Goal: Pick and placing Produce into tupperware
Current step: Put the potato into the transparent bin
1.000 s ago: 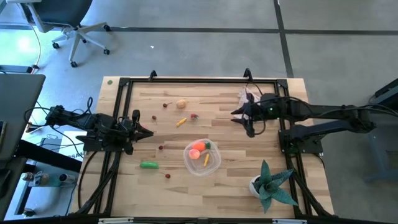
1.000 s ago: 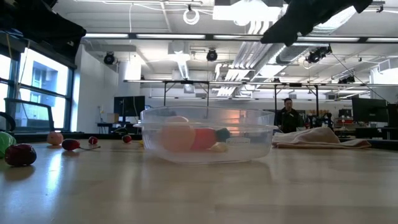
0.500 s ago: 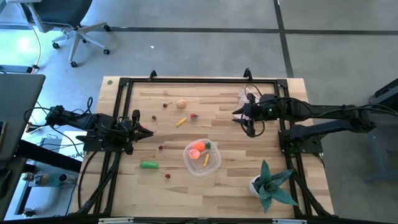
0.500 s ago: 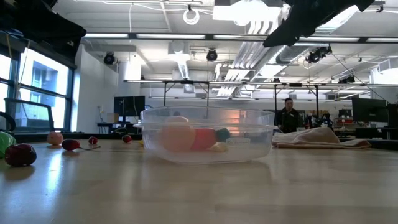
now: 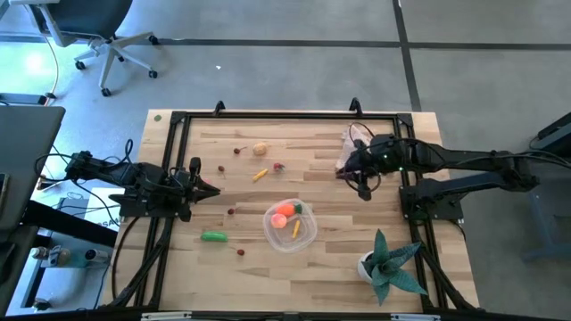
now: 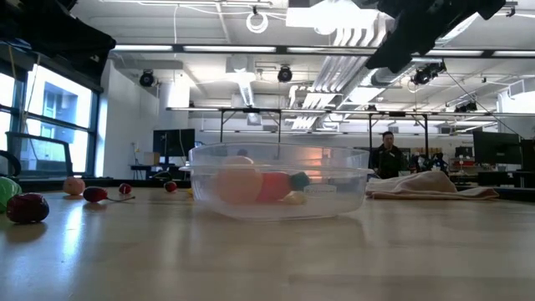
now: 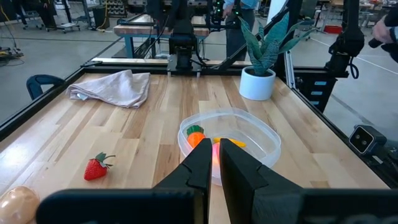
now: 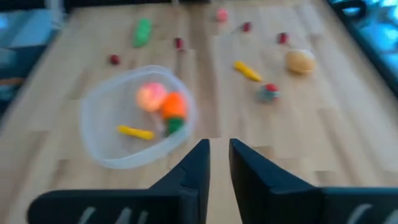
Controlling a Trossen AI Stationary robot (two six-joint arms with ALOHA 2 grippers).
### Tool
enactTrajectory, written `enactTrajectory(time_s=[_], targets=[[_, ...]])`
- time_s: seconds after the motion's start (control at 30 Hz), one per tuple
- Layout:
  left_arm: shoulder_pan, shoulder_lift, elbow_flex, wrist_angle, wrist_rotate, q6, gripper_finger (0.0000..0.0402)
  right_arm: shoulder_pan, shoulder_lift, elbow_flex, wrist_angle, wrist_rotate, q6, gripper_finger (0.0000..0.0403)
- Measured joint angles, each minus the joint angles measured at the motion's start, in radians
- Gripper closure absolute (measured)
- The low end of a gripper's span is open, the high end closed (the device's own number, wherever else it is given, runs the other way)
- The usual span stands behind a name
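The clear tupperware [image 5: 291,226] stands on the table about midway across, toward the near side. It holds a pink ball [image 8: 151,96], an orange carrot [image 8: 173,106] and a yellow stick [image 8: 135,131]. A green pod [image 5: 213,236], a tan ball [image 5: 260,150], another yellow stick [image 5: 260,175], a strawberry [image 5: 279,167] and small red berries [image 5: 230,212] lie loose on the wood. My right gripper [image 8: 219,152] hangs above the table's far right part, tilted down, with a narrow gap and nothing between its fingers. My left gripper [image 7: 215,152] is shut at the left edge.
A pink cloth [image 7: 112,87] lies at the far right, partly under my right arm. A teal spiky plant in a white pot [image 5: 384,263] stands at the near right corner. A black frame [image 5: 285,114] runs around the table. Bare wood lies between the loose pieces.
My right gripper has tipped further downward while staying above the same spot over the table's far right part. The produce and the tupperware have not moved.
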Motion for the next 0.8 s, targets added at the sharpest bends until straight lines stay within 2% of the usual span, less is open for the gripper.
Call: enactTrajectory(time_s=[0.13, 0.2, 0.8], targets=[[0.000, 0.000, 0.000, 0.000, 0.000, 0.000, 0.0380, 0.000, 0.000, 0.000, -0.001, -0.094, 0.029, 0.0368], [0.000, 0.000, 0.000, 0.000, 0.000, 0.000, 0.0380, 0.000, 0.000, 0.000, -0.001, -0.102, 0.029, 0.0370], [0.000, 0.000, 0.000, 0.000, 0.000, 0.000, 0.0380, 0.000, 0.000, 0.000, -0.006, 0.088, 0.002, 0.0371]])
